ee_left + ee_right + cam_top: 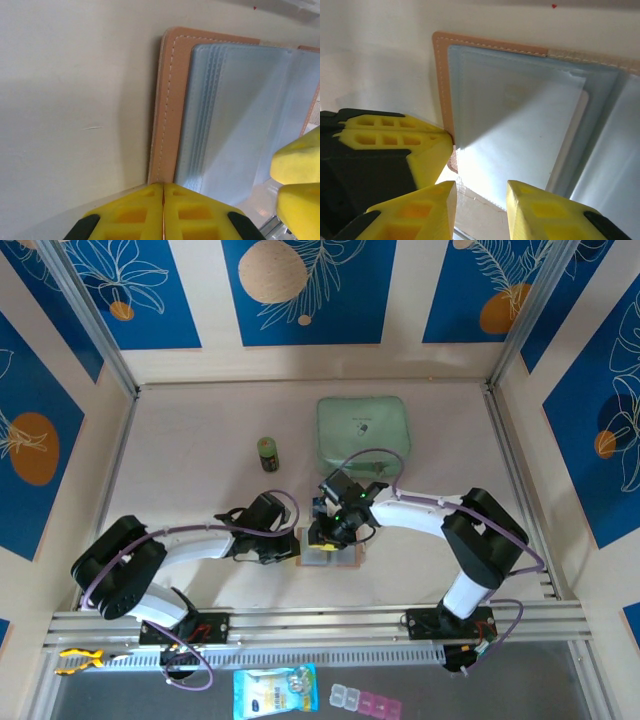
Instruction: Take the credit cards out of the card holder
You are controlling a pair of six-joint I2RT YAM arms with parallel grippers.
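Tan and stitched, the card holder (pixel 330 556) lies spread open and flat on the table (pixel 200 460), near the front edge between the two arms. Its grey-clear pockets (pixel 520 115) face up, which probably makes the sleeves reachable from above. The left gripper (pixel 164 212) has its fingers pressed together with the holder's left tan border between them. It grips the border there, apparently pinning the holder so it does not slide. The right gripper (pixel 480 205) hovers at the near edge of the pockets, jaws partly spread and gripping nothing, likely lining up to pinch a card. Whether the credit cards sit inside the cloudy sleeves cannot be told.
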